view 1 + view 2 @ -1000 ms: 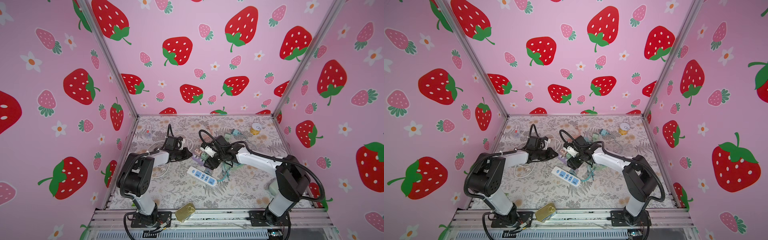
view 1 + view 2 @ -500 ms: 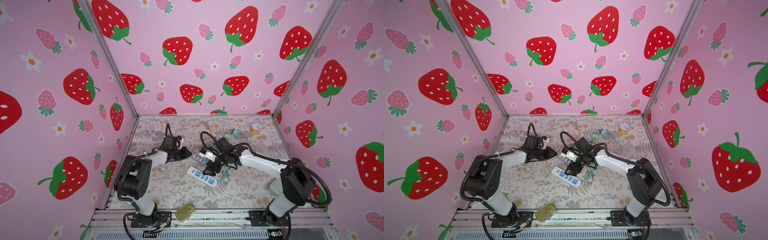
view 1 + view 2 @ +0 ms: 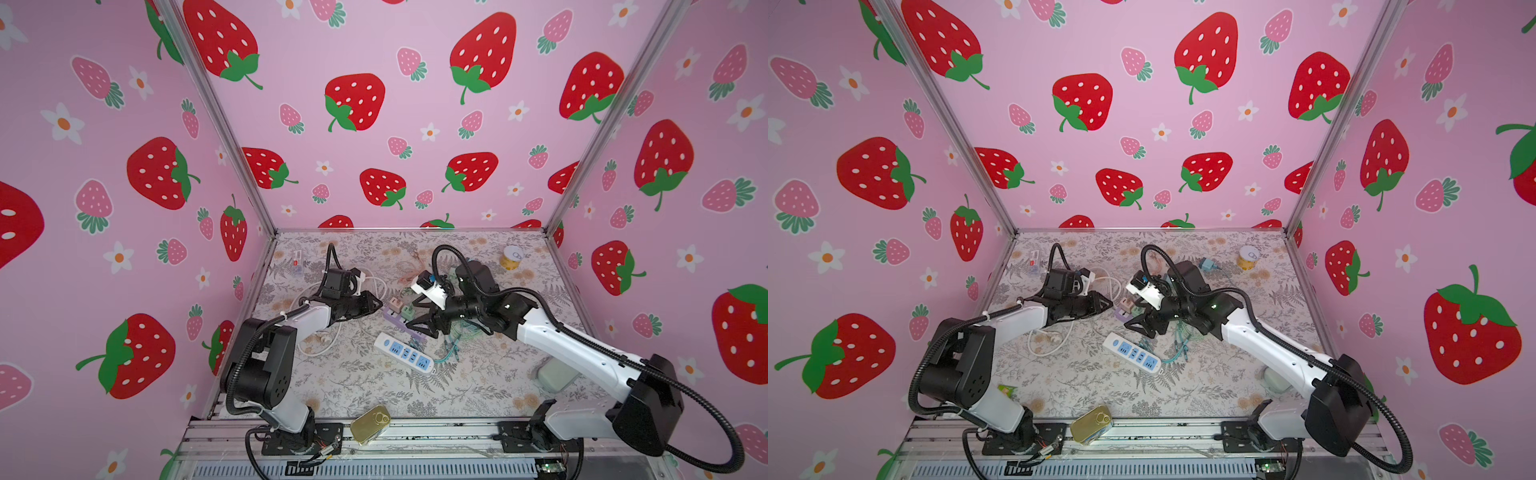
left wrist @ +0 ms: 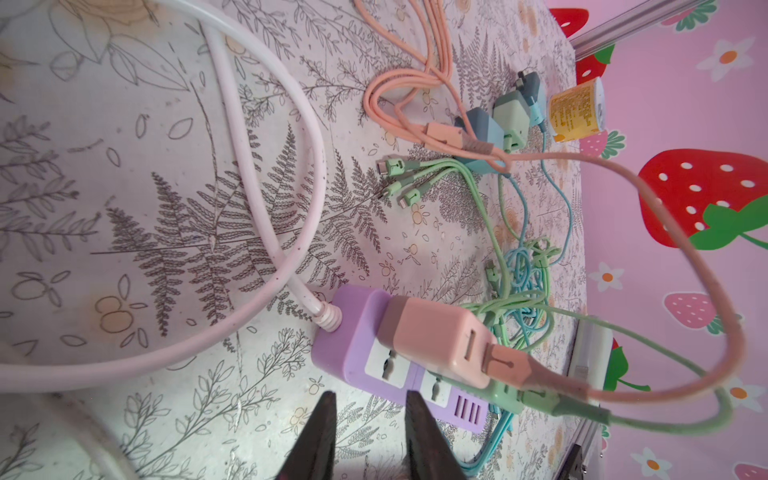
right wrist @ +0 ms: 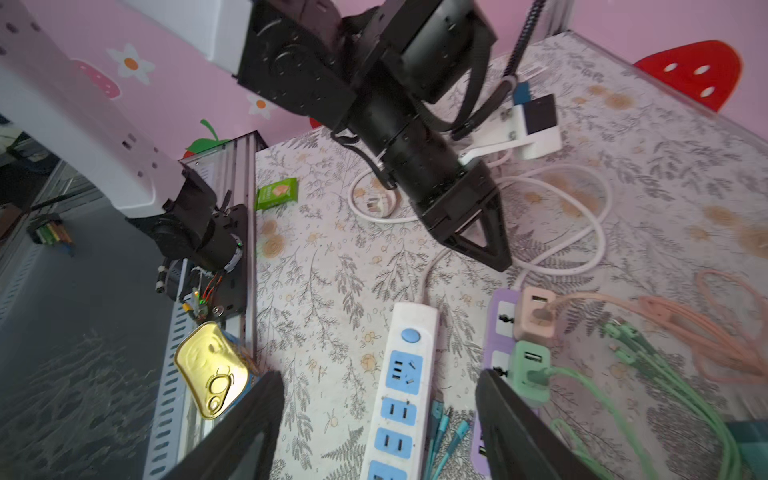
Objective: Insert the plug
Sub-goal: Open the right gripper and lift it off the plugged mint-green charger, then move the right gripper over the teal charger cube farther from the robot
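A purple power strip point(image 4: 353, 345) lies mid-table, also visible in both top views point(image 3: 390, 318) point(image 3: 1120, 314). A pink plug point(image 4: 436, 336) point(image 5: 534, 316) is seated in it, and a green plug point(image 4: 507, 392) point(image 5: 530, 370) sits in the socket beside it. My left gripper point(image 4: 369, 395) point(image 3: 377, 304) is just short of the strip's edge. Its jaws are slightly parted and open, with nothing between them. My right gripper point(image 5: 380, 376) point(image 3: 419, 326) hangs wide open and empty over the white power strip point(image 5: 405, 374), with one finger close to the green plug.
A white cord point(image 4: 291, 174) loops on the left, ending in a loose white plug point(image 5: 376, 205). Pink and green cables point(image 4: 519, 266) tangle right of the strips. Blue adapters point(image 4: 482, 133) and a yellow can point(image 3: 511, 257) stand at the back. A gold tin point(image 3: 370, 424) rests on the front rail.
My left gripper's jaws were shut and have parted beside the pink plug. The right arm has moved clearly, and its jaws have opened wide.
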Tool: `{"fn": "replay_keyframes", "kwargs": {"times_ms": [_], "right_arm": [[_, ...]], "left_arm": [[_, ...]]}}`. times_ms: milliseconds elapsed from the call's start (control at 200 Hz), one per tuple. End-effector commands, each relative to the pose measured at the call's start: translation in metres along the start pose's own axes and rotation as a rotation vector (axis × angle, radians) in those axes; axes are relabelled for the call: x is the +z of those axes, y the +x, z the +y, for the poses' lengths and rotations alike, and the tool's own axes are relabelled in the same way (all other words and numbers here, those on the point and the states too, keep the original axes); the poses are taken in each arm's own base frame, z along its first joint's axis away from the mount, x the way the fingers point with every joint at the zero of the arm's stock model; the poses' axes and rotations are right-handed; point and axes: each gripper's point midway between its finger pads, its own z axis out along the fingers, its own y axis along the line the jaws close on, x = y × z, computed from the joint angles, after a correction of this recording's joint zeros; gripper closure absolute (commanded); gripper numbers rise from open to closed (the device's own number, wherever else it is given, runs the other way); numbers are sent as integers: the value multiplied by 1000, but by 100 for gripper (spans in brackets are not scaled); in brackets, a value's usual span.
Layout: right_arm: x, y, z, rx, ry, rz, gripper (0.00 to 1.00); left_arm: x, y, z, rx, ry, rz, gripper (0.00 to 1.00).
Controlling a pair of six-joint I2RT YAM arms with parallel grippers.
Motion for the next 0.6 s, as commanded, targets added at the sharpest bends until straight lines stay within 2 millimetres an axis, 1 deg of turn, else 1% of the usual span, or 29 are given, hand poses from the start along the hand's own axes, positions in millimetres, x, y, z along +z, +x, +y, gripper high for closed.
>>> {"fn": "replay_keyframes", "kwargs": {"times_ms": [0,75,160,220,335,435,595], "right_arm": [[-15,-15,-35,43,162,-68,26],[-25,-18,-58,74,250,-87,27],[-38,-14,-85,111,348,-89,29],[-46,-8,-105,131,420,-74,30],[-60,5,-137,146,518,-42,32],[-63,18,-158,124,589,7,31],[-57,37,-188,83,656,103,28]], "left_arm": [[-9,4,0,12,-6,1,66],[-13,4,-2,21,-9,-5,64],[-18,4,-3,28,-16,-15,62],[-23,4,-4,38,-20,-24,59],[-33,4,-7,65,-28,-52,51],[-41,5,-8,79,-48,-65,46],[-53,6,-14,81,-49,-81,43]]}}
